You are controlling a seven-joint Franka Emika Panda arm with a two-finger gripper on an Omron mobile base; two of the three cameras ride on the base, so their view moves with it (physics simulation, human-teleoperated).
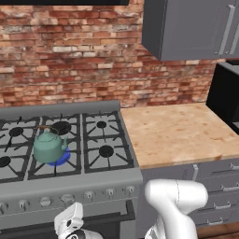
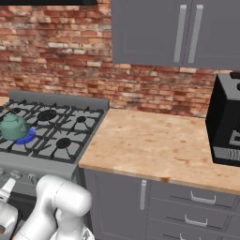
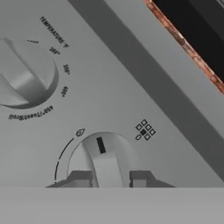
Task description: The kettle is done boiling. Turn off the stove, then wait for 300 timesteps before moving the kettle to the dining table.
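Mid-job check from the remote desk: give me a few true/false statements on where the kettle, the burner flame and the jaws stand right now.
1. The kettle sits on the stove over a blue flame. True.
2. The kettle is already on the wooden counter. False: it is on a burner grate on the stove's left half.
3. In the hand view, the gripper has its fingertips on either side of a burner knob. True.
4. The black microwave stands on the stove. False: it stands on the counter, to the stove's right.
5. The jaws are around the temperature dial. False: that dial lies apart from them.
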